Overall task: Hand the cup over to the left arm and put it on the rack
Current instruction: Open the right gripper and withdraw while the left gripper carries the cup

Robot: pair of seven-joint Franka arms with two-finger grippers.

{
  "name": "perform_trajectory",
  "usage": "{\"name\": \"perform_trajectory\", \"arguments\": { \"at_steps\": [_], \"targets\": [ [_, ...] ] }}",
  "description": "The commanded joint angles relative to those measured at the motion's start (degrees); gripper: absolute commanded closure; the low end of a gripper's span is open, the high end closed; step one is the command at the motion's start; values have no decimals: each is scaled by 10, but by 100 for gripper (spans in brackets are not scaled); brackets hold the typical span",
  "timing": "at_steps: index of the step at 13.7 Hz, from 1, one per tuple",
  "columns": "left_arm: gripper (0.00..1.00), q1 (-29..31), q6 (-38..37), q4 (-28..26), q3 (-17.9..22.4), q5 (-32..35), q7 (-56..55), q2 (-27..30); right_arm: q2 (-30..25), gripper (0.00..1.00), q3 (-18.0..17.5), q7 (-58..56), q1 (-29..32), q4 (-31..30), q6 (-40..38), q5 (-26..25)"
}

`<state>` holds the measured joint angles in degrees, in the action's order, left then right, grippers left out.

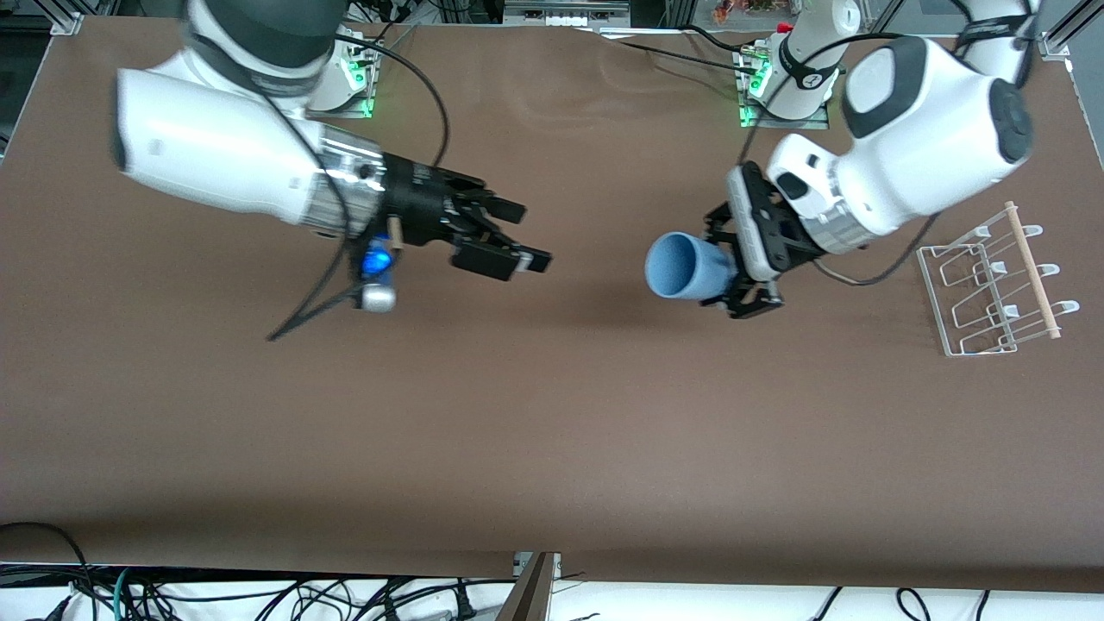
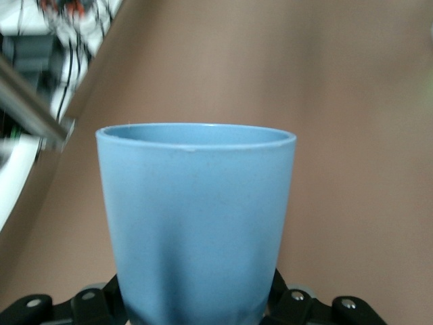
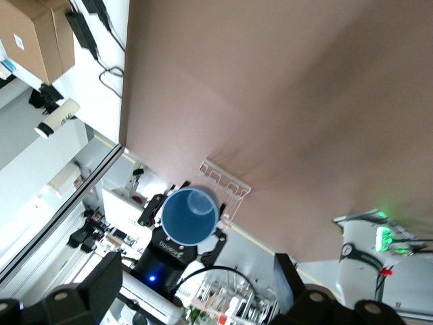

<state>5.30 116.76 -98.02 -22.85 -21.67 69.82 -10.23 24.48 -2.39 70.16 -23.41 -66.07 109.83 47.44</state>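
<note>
Cup point(image 1: 686, 266) was held sideways in the air over the bench point(image 1: 552, 431), mouth pointing toward the right arm's end, base end clamped between the fingers of the left gripper point(image 1: 743, 274). Left wrist view showed the cup point(image 2: 196, 223) filling the frame, fingers pressed on both sides near its base.

Rack point(image 1: 992, 285) sat on the bench toward the left arm's end from the cup, near but clearly apart from it, empty of cups. Right gripper point(image 1: 509, 241) hung over the bench, well apart from the cup on the side away from the rack, fingers spread, holding nothing. Its wrist view looked straight into the cup's mouth point(image 3: 190, 216).

Handover looked done; placing on the rack was left.

Risks, judged:
- grip sat low on a tapered, smooth wall, so the cup could slip or tilt while the wrist turned it over
- rim could catch a wire prong and shove the light rack across the bench
- release off-centre, cup topples off the prong
</note>
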Motion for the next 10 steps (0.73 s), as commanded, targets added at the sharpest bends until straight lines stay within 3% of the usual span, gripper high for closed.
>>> {"name": "perform_trajectory", "arguments": {
  "at_steps": [1, 2, 4, 8, 10],
  "targets": [
    [100, 9, -99, 20, 59, 78, 6, 11, -50, 2, 23, 0, 5, -6, -79, -98],
    [100, 10, -128, 25, 91, 111, 7, 11, -59, 2, 34, -24, 5, -6, -113, -144],
    [100, 24, -166, 19, 127, 169, 19, 9, -64, 2, 82, -102, 7, -6, -186, -156],
    [100, 54, -173, 4, 133, 405, -10, -4, -114, 2, 219, -292, 6, -26, -338, -178],
    [100, 54, -173, -16, 133, 535, -55, -4, -130, 2, 269, -374, 6, -54, -344, -218]
  ]
}}
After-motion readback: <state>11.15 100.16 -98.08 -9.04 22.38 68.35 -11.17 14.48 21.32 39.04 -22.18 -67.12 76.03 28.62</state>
